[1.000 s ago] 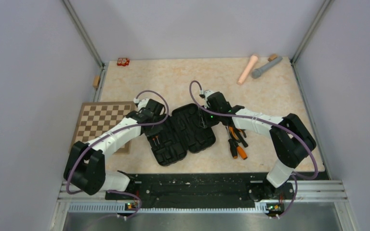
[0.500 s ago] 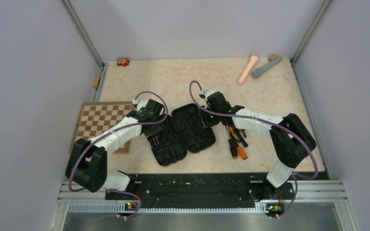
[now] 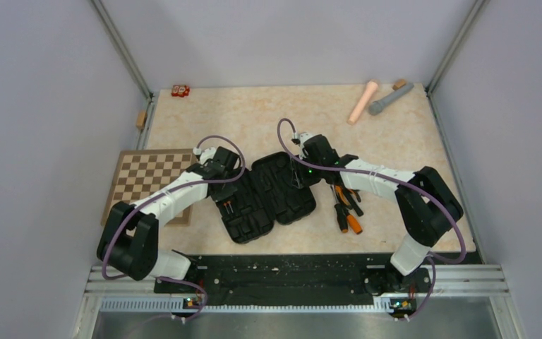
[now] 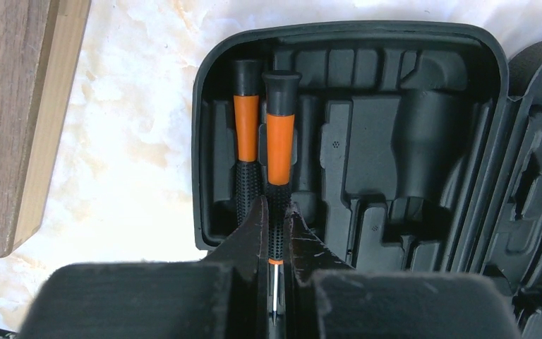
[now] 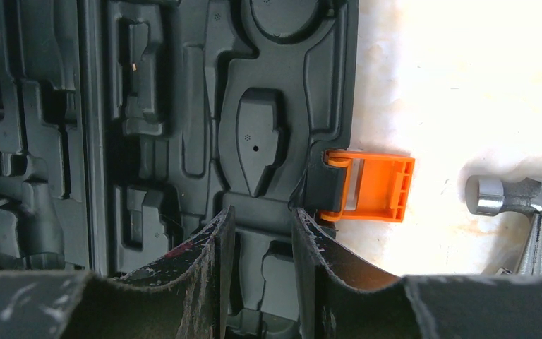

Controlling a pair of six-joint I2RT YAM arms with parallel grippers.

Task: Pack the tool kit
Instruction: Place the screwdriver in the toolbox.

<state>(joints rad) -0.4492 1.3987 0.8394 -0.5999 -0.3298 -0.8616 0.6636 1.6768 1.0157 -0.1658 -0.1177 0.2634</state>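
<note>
We are seating a screwdriver (image 4: 279, 141) in the open case (image 4: 409, 127) on the tabletop. Our left fingers (image 4: 248, 236) pinch its handle beside a second screwdriver (image 4: 246, 127) lying in its slot. Our right fingers (image 5: 208, 254) stand part-spread by the orange latch (image 5: 374, 187), holding nothing. Next, we judge: press it home, then release.

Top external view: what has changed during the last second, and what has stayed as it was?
Only the left arm moved: its black elbow crept slightly toward the black plastic clamshell case. The left tool stays shut on the orange-and-black screwdriver over a slot. The right tool stays open above the case; the loose orange-and-black hand tools lie unmoved.
</note>
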